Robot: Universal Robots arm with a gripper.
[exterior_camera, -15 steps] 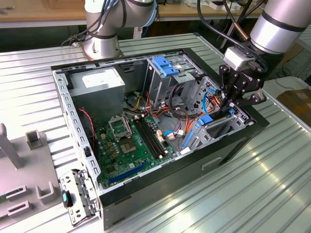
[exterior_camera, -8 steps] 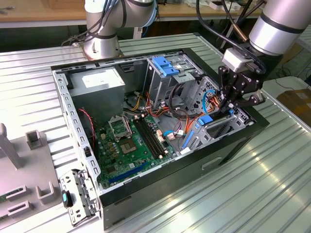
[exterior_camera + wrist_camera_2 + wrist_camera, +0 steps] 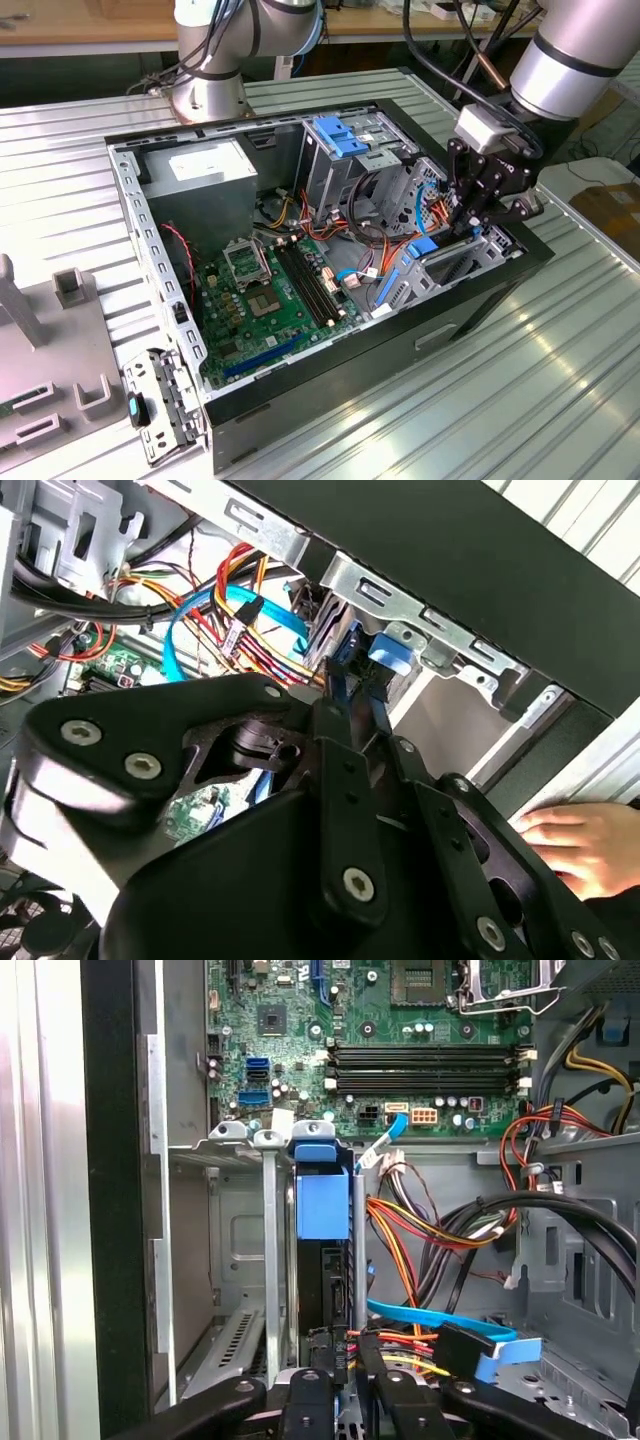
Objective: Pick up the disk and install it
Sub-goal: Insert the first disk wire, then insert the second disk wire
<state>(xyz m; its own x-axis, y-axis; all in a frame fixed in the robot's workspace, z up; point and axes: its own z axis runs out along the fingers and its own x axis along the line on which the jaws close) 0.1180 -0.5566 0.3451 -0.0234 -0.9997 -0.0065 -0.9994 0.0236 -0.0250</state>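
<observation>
1. In the exterior view we see the arm (image 3: 575, 55) reaching in from the exterior view's upper right, its silver-and-grey wrist angled downward over the open computer case (image 3: 330, 395).
2. The black gripper (image 3: 470, 222) points down into the drive cage (image 3: 470, 262) at the case's end toward the exterior view's right, just beside the case's black wall.
3. In the first wrist view we look along the fingers (image 3: 310, 1400) into that cage: the disk (image 3: 322, 1260) stands on edge in a slot between thin metal dividers, its blue plastic frame facing us and its dark body below.
4. The gripper (image 3: 345, 1380) has its fingers drawn narrow, one on each side of the disk's near edge; we judge them not to be gripping it, though the contact itself is partly hidden.
5. In the second wrist view the gripper (image 3: 350, 695) shows its fingertips (image 3: 335, 685) close together at the blue tab of the disk (image 3: 392, 652), beneath the cage's metal rail.
6. Blue, red, yellow and orange cables (image 3: 430, 1225) lie just beside the disk's slot, and the green motherboard (image 3: 275, 295) lies on the floor of the case.
7. A person's hand (image 3: 580, 845) rests near the outer side of the case in the second wrist view.
8. The grey power-supply box (image 3: 200, 190) sits at the far corner of the case, well apart from the gripper.
</observation>
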